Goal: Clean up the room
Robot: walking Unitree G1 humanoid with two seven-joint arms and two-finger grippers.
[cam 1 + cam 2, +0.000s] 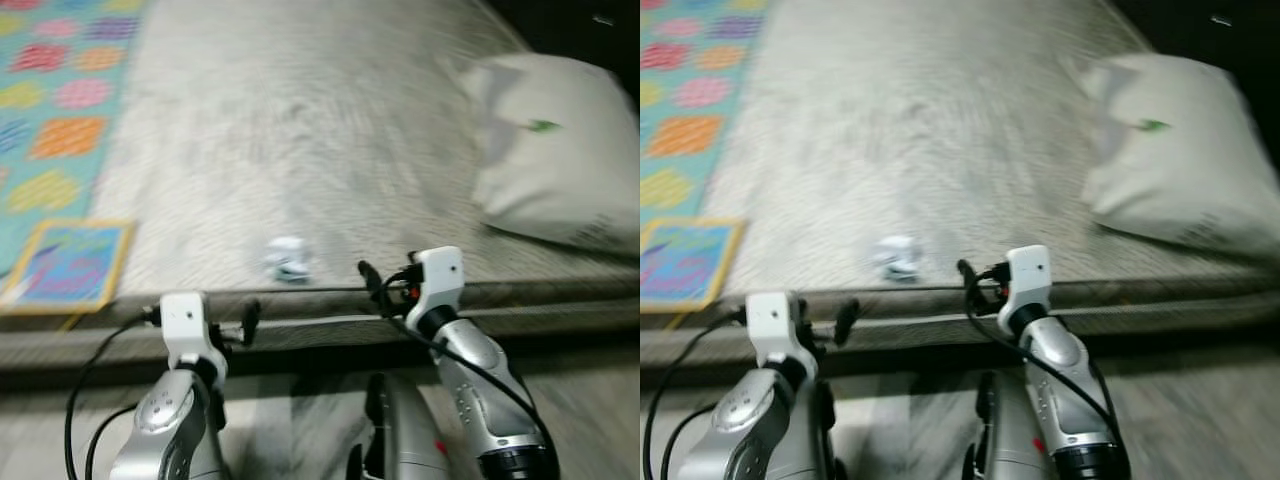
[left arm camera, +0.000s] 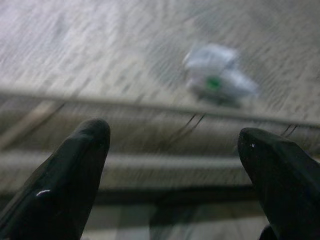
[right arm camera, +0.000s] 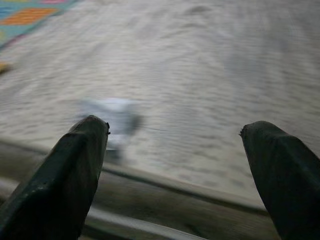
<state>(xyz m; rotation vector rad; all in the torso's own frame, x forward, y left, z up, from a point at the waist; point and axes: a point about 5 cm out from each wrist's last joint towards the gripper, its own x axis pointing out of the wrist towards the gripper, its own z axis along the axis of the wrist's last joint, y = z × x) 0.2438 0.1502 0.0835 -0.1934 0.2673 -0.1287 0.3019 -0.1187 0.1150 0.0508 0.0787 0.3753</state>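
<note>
A small crumpled white wrapper (image 1: pixel 287 258) with a green spot lies on the grey bed (image 1: pixel 300 120) close to its near edge. It appears blurred as the wrapper (image 2: pixel 217 77) in the left wrist view and as the wrapper (image 3: pixel 112 117) in the right wrist view. My left gripper (image 2: pixel 175 170) is held low before the bed edge, open and empty, with the wrapper beyond and to its right. At the bed edge, right of the wrapper, my right gripper (image 3: pixel 175 170) is open with nothing between its fingers.
A white pillow (image 1: pixel 560 150) lies on the right of the bed. A colourful patterned blanket (image 1: pixel 60 100) covers the left side, and a picture book (image 1: pixel 70 265) rests at the near left edge. Marble-look floor (image 1: pixel 580 390) runs below the bed frame.
</note>
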